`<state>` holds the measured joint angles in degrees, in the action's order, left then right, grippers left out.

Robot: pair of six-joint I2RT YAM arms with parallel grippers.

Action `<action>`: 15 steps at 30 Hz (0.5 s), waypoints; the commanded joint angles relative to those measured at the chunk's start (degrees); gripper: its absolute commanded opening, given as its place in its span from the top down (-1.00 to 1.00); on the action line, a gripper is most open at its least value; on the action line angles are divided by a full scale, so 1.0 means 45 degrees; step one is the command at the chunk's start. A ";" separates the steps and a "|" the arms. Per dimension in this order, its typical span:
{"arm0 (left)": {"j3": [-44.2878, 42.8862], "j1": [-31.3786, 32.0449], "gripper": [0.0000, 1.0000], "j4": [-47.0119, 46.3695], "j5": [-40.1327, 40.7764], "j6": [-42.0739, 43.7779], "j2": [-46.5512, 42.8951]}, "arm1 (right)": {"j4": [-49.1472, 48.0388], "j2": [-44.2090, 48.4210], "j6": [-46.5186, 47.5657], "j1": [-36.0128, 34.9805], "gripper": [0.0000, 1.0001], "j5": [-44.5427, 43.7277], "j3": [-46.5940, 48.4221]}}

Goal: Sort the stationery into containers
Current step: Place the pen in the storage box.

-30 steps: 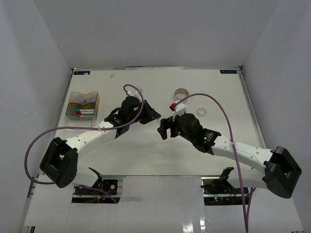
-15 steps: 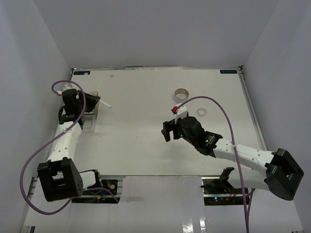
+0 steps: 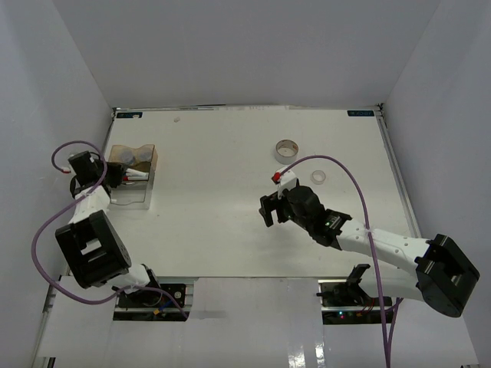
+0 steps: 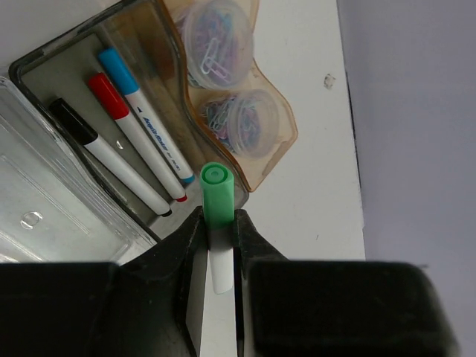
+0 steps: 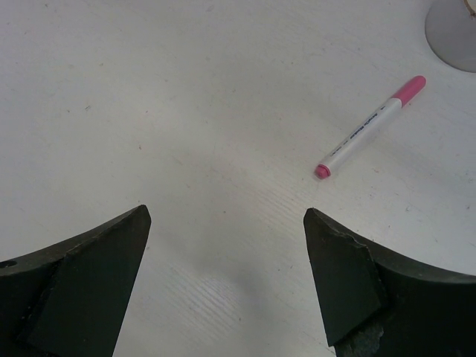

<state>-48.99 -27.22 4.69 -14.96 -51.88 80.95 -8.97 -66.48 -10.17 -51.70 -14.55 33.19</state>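
The green-capped marker (image 4: 218,199) is pinched by its white barrel in the left gripper (image 4: 218,225), jaws closed tight on it, at the end wall of the amber box (image 4: 285,141) — contact unclear. Inside lie the black marker (image 4: 104,155), red marker (image 4: 134,134) and blue marker (image 4: 146,116). Past the wavy divider sit two clear jars (image 4: 249,123), one cut off. The right gripper (image 5: 227,245) gapes wide, empty, over the table (image 5: 186,111) near the pink marker (image 5: 370,128) — a tape roll (image 5: 454,33) shows only its edge.

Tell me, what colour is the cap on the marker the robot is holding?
Green cap, clearest in the left wrist view.
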 commanded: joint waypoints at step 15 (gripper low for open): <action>0.0145 -0.0356 0.28 -0.1686 -0.0034 -0.0796 0.1133 | -0.0701 0.0046 0.0074 0.0278 -0.80 0.0264 -0.0129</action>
<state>-48.40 -28.01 -1.08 -15.51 -54.89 86.72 -9.19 -66.48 -10.04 -50.74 -13.32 33.08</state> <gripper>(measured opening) 0.359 0.900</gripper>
